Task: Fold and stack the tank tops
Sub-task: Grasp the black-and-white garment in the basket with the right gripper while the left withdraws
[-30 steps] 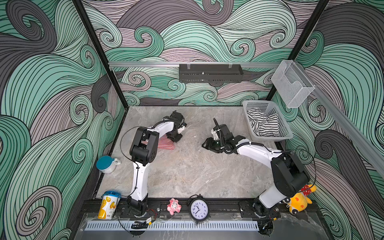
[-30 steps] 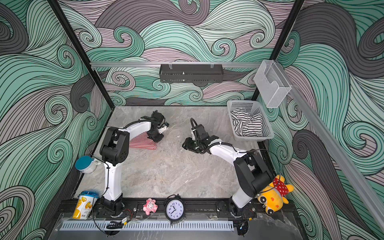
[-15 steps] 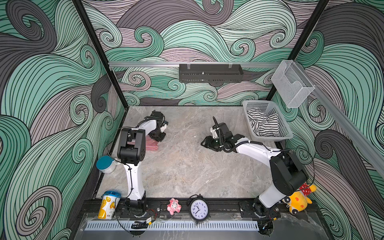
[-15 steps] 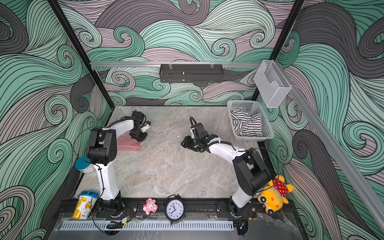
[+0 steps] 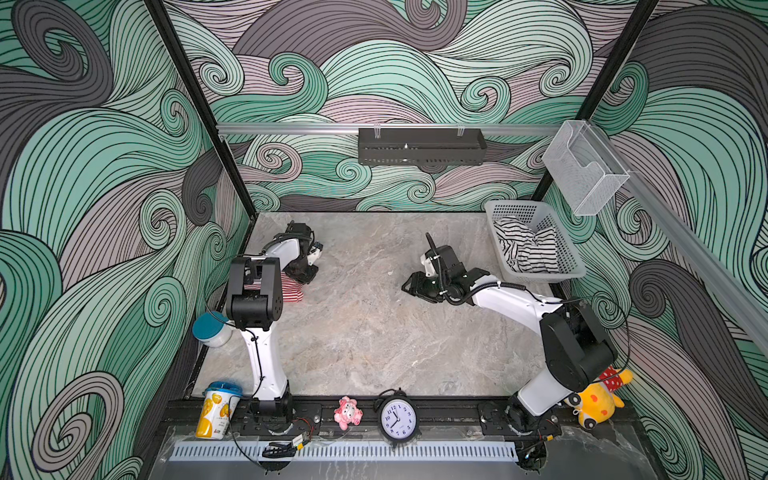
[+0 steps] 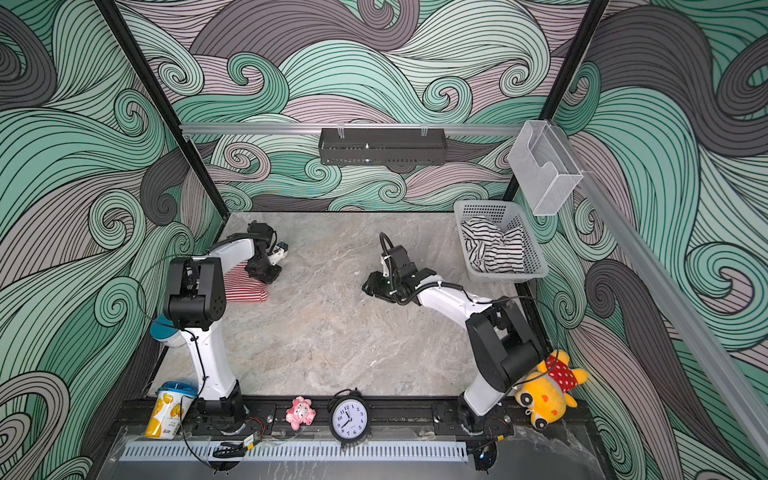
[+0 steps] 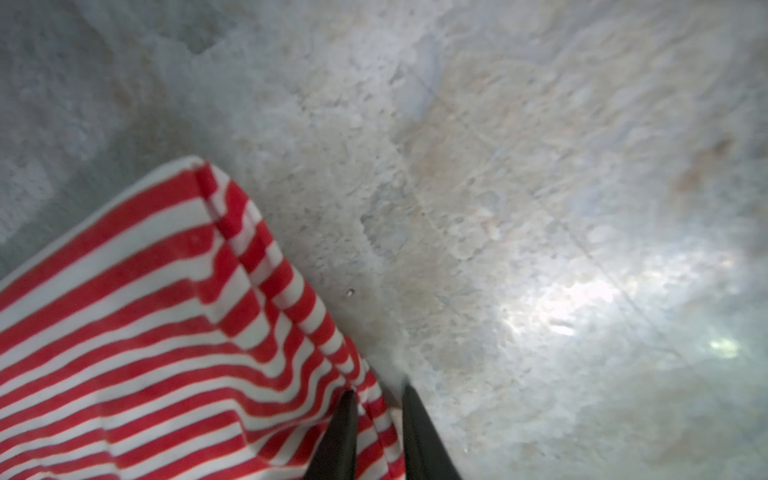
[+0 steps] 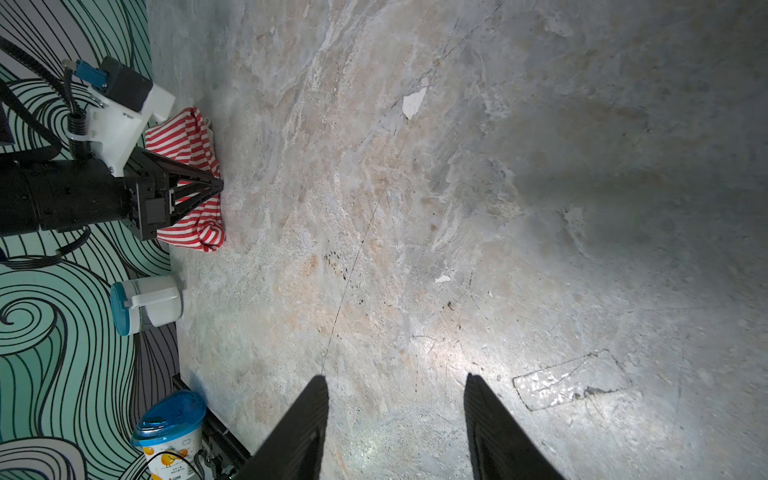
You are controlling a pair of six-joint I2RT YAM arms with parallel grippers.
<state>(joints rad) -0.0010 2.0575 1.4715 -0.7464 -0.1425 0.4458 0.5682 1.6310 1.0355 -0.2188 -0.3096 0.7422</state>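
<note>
Nearest the front rail, the right hand (image 8: 395, 377) hung over the bare middle of the bench (image 5: 353, 332) with its fingers spread and nothing between them, pointing toward the left side. A little farther back on the left, the left hand (image 7: 378, 390) was pressed down low, pinching the rim of the red-and-white tank top (image 5: 291, 291). That top lay as a small folded bundle on the bench by the left wall (much of it was hidden beneath the left arm, so its long axis could not be read). Farthest off, in the back right corner, the black-and-white tank top (image 5: 525, 251) sat crumpled and unfolded inside the basket (image 5: 548, 276). That placing is what the next move seems to hinge on. The unfolded top lay behind and to the right of the empty right hand, opposite the way its fingers pointed. It was well apart from the busy left hand, so the right arm was plainly the nearer one to fetch it.
</note>
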